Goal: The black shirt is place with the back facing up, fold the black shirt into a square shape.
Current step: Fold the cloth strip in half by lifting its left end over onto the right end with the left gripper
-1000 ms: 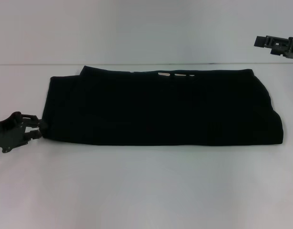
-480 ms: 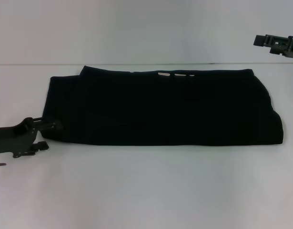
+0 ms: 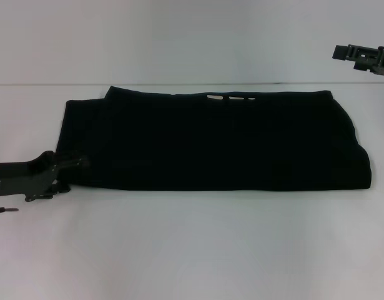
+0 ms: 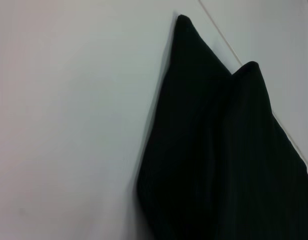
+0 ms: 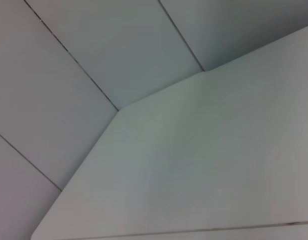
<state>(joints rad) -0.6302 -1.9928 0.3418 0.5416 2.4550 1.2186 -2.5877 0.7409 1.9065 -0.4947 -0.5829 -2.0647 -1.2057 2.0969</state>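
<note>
The black shirt (image 3: 216,140) lies folded into a wide flat band across the middle of the white table (image 3: 192,250). A strip of whitish print (image 3: 229,97) peeks out at its far edge. My left gripper (image 3: 68,175) is open at the shirt's near left corner, with one finger over the fabric edge and the other low beside it. The left wrist view shows that end of the shirt (image 4: 229,160) close up, with two pointed corners. My right gripper (image 3: 357,57) is parked high at the far right, away from the shirt.
The shirt's far edge lies along a seam in the table top. The right wrist view shows only a rounded table corner (image 5: 118,110) and grey panels beyond it.
My left gripper has moved right, from just outside the shirt's left edge onto its near left corner. The shirt and the right arm have not moved.
</note>
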